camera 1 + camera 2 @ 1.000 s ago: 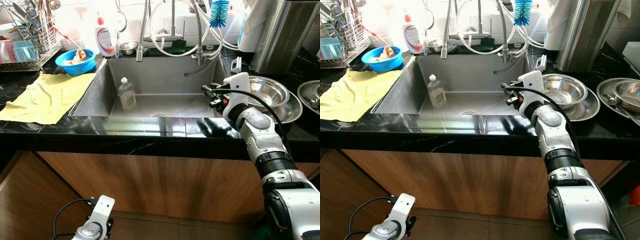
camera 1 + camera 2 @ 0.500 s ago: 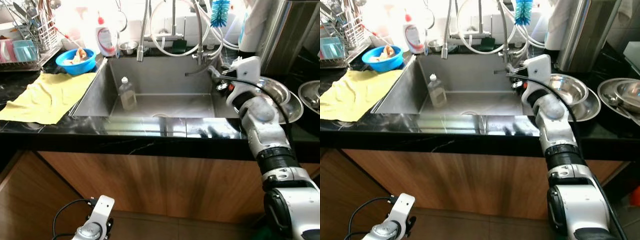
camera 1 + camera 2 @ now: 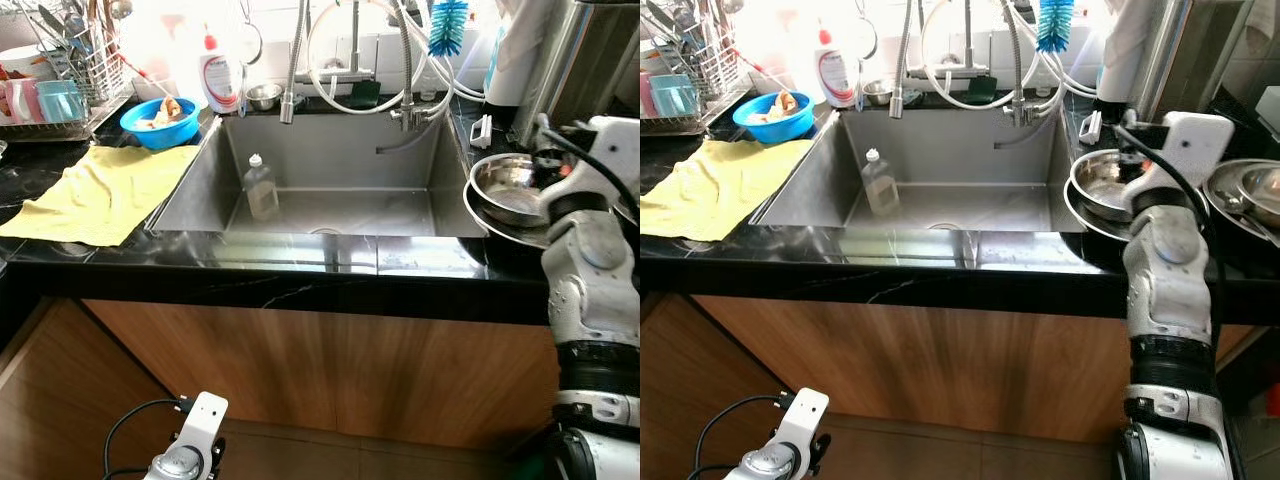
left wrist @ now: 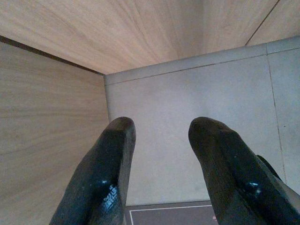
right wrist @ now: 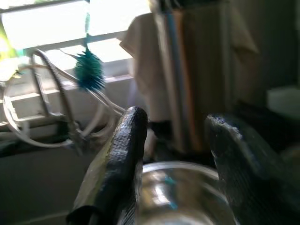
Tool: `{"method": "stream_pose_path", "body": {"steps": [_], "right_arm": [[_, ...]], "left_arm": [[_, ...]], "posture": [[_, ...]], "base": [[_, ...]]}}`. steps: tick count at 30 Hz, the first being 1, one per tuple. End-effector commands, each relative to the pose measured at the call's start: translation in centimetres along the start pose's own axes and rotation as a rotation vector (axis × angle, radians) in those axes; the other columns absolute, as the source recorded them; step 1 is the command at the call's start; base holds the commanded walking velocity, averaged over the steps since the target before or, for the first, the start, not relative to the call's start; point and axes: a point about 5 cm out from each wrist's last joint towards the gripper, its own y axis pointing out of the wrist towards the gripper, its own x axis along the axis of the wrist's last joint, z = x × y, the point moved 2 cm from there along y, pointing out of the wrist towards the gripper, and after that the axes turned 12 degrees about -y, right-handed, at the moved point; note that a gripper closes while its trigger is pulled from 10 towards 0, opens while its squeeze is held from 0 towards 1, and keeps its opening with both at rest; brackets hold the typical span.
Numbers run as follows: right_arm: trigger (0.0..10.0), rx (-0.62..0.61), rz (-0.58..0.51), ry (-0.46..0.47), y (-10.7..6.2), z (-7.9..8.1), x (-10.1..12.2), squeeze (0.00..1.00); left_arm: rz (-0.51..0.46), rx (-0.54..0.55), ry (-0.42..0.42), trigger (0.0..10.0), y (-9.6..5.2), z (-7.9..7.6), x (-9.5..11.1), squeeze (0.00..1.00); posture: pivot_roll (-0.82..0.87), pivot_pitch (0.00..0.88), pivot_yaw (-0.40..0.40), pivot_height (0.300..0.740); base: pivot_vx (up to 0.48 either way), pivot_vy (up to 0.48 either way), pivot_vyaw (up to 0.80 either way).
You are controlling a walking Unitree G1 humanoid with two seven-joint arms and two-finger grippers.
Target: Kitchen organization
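A steel bowl (image 3: 505,187) sits stacked in a wider steel dish (image 3: 1087,212) on the black worktop (image 3: 300,270), just right of the sink (image 3: 330,195). The right gripper (image 5: 176,154) hovers over the bowl, its fingers (image 5: 123,159) spread apart and holding nothing. The left gripper (image 4: 161,173) hangs by the floor, fingers parted, empty.

No text, brand or number is legible anywhere, and the red-and-white label on the dish soap bottle (image 3: 219,77) is too small to read.
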Motion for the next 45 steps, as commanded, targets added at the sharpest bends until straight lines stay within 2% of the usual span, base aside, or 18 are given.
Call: {"method": "stream_pose_path", "body": {"steps": [1, 3, 6, 16, 28, 45], "right_arm": [[10.0, -0.024, 0.023, 0.027, -0.5, -0.1, 0.1, 0.0], [10.0, -0.043, 0.054, 0.031, -0.7, -0.2, -0.4, 0.0], [10.0, -0.105, 0.135, 0.145, -1.2, -0.7, -1.5, 0.0], [10.0, -0.187, 0.207, 0.262, -1.5, -1.6, -2.0, 0.0], [10.0, -0.226, 0.253, 0.315, -1.1, -2.2, -2.3, 0.0], [10.0, -0.177, 0.326, 0.348, 0.3, -1.2, -2.4, 0.0]], "left_arm": [[0.023, 0.011, 0.017, 10.0, -0.1, 0.5, -0.5, 0.0], [0.022, 0.009, 0.019, 10.0, -0.1, 0.5, -0.5, 0.0], [0.02, 0.007, 0.023, 10.0, -0.1, 0.5, -0.4, 0.0], [0.018, 0.008, 0.02, 10.0, -0.1, 0.5, -0.3, 0.0], [0.018, 0.012, 0.016, 10.0, -0.1, 0.6, -0.3, 0.0], [0.017, 0.013, 0.014, 10.0, -0.1, 0.6, -0.2, 0.0]], "posture": [[-0.14, 0.0, 0.102, 0.74], [-0.14, 0.0, 0.102, 0.74], [-0.14, 0.0, 0.101, 0.74], [-0.14, 0.0, 0.101, 0.74], [-0.13, 0.0, 0.1, 0.74], [-0.13, 0.0, 0.099, 0.74]], "base": [[0.0, 0.0, 0.0], [0.0, 0.0, 0.0], [0.0, 0.0, 0.0], [0.0, 0.0, 0.0], [0.0, 0.0, 0.0], [0.0, 0.0, 0.0]]}}
